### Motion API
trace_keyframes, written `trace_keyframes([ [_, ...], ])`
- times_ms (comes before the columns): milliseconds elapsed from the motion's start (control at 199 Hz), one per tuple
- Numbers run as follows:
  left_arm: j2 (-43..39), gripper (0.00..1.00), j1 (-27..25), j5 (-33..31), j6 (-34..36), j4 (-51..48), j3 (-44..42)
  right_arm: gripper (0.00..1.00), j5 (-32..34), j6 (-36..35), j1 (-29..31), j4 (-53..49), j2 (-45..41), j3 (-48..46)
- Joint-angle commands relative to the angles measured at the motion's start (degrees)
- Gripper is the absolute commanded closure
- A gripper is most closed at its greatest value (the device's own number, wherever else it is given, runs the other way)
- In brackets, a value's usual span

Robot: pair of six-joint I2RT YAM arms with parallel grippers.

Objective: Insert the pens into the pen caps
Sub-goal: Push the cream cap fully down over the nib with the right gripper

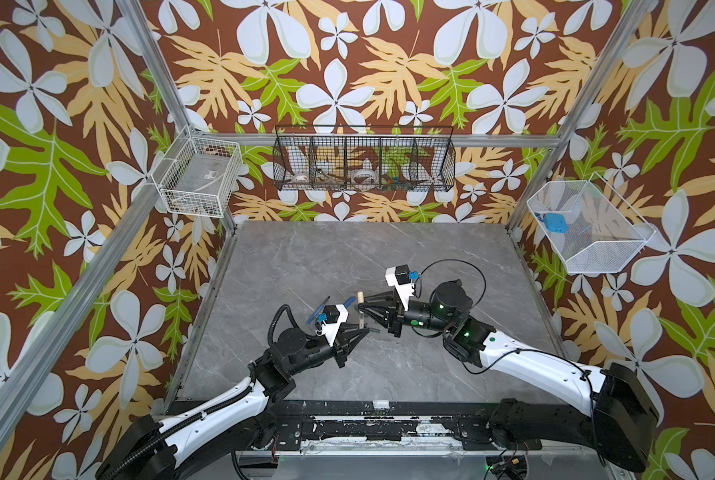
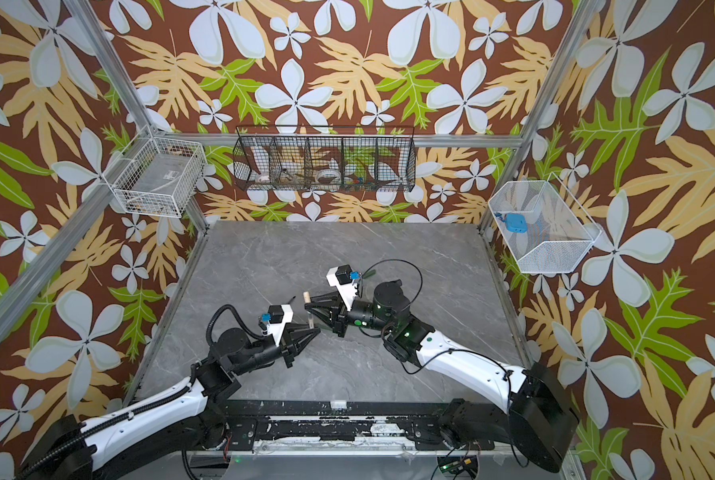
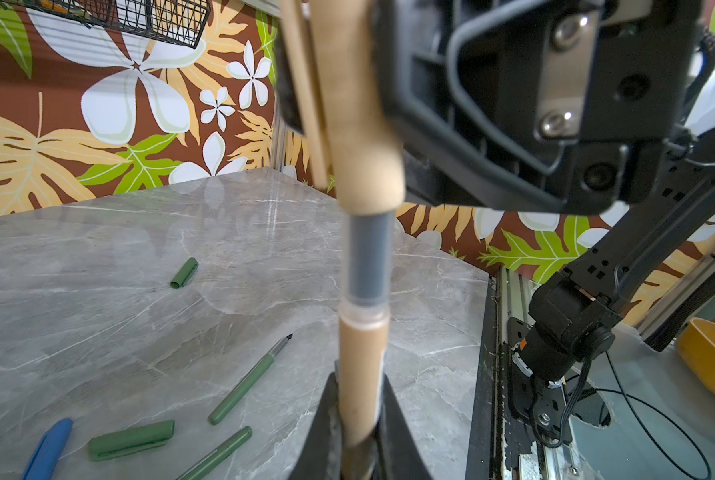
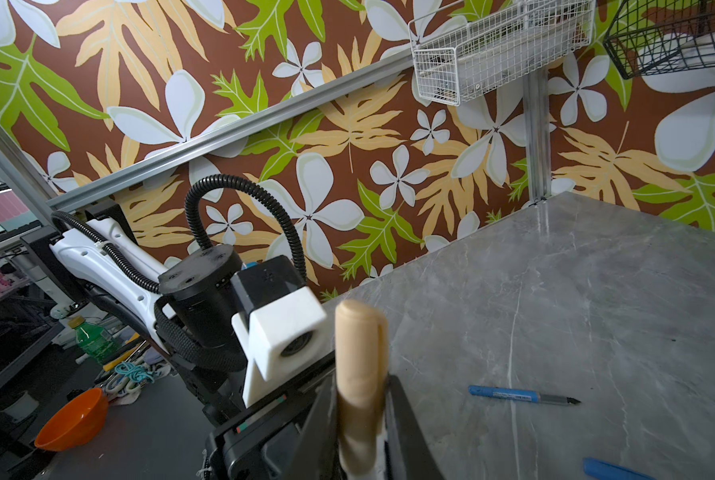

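Marble table (image 1: 389, 257), left claw (image 3: 360, 384) clamps tan pen (image 3: 364, 345), right claw (image 4: 360, 386) part open around cap (image 4: 358, 345) (half on)

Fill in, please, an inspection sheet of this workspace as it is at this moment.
Surface: grey marble-look table.
Job's things: tan pen partly inside tan cap, grey section showing; loose on the table: green pen, second green pen, green cap, second green cap, blue pen, blue cap.
Clutter: nothing seen.
Grippers: left tool shut on tan pen; right tool part open around tan cap.
Cables: black cable loops above right wrist; corrugated hose arches at left wrist.
Surroundings: black wire basket and white basket on floral walls.
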Motion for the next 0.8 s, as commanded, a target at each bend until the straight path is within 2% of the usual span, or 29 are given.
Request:
trace_keyframes([
  [0, -0.1, 1.0, 0.0, -0.4, -0.1, 2.6, 0.1, 0.81, 1.1, -0.8, 0.0, -1.2, -0.9, -0.5],
  [241, 0.0, 1.0, 0.1, -0.2, -0.1, 2.6, 0.2, 0.76, 0.7, -1.6, 0.0, -2.9, -0.9, -0.1],
  [467, 1.3, 1.0, 0.0, -0.2, -0.2, 2.5, 0.6, 0.57, 1.6, -4.1, 0.2, -8.0, -3.7, 0.9],
  [623, 3.1, 1.0, 0.0, -0.7, -0.1, 0.8, 1.9, 0.46, 4.3, -5.1, -0.4, -17.4, -7.1, 3.8],
  [798, 4.0, 1.0, 0.0, -0.2, -0.5, 0.3, 2.6, 0.41, 2.5, -6.5, -2.1, -26.3, -5.7, 9.4],
])
